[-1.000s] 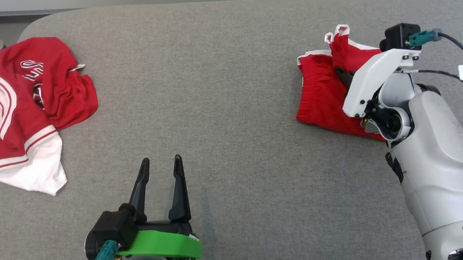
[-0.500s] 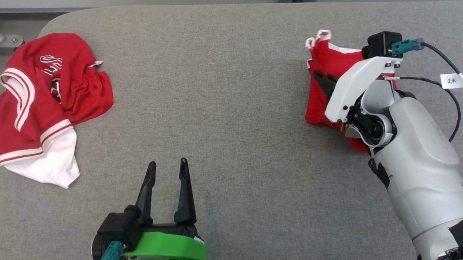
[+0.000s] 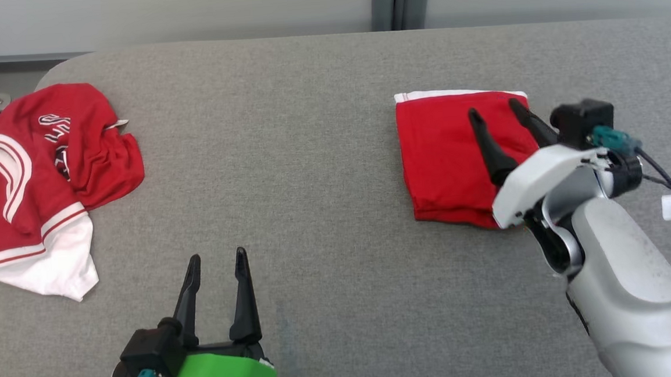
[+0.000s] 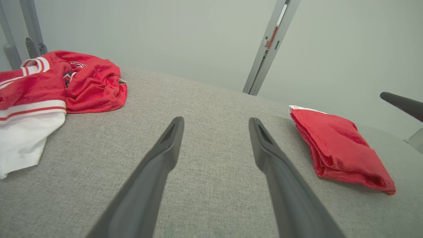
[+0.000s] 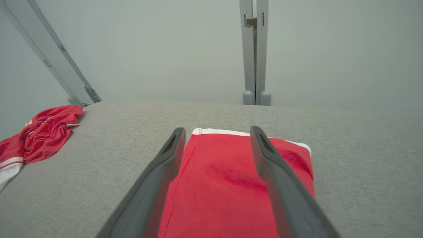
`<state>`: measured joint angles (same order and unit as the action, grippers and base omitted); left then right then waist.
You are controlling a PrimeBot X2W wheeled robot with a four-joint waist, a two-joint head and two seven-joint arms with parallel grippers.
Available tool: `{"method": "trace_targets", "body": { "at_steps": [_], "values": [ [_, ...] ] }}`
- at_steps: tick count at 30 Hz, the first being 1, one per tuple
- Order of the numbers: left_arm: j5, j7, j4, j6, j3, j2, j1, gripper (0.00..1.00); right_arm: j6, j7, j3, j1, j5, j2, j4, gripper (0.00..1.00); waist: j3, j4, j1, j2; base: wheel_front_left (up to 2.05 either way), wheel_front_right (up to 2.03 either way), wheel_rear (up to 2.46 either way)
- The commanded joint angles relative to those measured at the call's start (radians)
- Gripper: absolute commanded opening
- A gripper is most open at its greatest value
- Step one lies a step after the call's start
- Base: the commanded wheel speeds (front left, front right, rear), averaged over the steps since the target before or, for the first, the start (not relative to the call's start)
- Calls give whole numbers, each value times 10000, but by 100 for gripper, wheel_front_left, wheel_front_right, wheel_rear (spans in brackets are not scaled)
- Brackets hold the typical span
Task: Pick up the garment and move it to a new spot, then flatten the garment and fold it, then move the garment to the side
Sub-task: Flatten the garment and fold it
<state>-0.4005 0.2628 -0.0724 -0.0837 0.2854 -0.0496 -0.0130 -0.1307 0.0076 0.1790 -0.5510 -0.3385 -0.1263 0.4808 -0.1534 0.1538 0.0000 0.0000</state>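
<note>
While the folded red garment [image 3: 456, 158] lies neat on the right side of the grey table [image 3: 308, 126], the right claw [image 3: 494, 109] hangs just over it, fingers spread apart and holding nothing. If a finger dips and drags, it could catch the top layer and mess up the fold. A pinch on one layer alone could let it fall open when lifted. The left claw [image 3: 217, 255] is open and empty too, well apart from the crumpled red and white shirt [image 3: 49, 171].

The folded garment [image 3: 444, 152] lies beneath the right tool [image 3: 493, 107]; the jersey [image 3: 49, 177] lies well left of the left tool [image 3: 217, 254], both on the table [image 3: 285, 127].
</note>
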Motion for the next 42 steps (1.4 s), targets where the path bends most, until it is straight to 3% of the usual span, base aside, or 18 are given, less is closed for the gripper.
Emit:
{"method": "trace_targets", "body": {
  "at_steps": [1, 10, 17, 24, 42],
  "values": [
    [145, 28, 27, 62, -149, -21, 300, 100, 0, -461, -27, 440, 425, -136, -240, 100, 436, -423, 0, 0, 0, 0, 0],
    [559, 17, 434, 202, -901, -27, 1311, 100, 6, -2449, -1365, 2803, 1972, -588, -1004, 100, 1301, -896, 0, 0, 0, 0, 0],
    [1031, 17, 823, 210, -1523, -27, 2178, 100, 6, -2725, -1836, 4542, 2742, -509, -2347, 100, 1835, -951, 0, 0, 0, 0, 0],
    [1623, 17, 827, 514, -2033, -25, 2953, 100, 6, -2727, -1913, 6128, 2995, -160, -3733, 100, 2151, -960, 0, 0, 0, 0, 0],
    [1808, 15, 438, 1014, -2235, -25, 3043, 100, 6, -2730, -2246, 6576, 3015, 314, -3524, 100, 2169, -1125, 0, 0, 0, 0, 0]
  ]
}}
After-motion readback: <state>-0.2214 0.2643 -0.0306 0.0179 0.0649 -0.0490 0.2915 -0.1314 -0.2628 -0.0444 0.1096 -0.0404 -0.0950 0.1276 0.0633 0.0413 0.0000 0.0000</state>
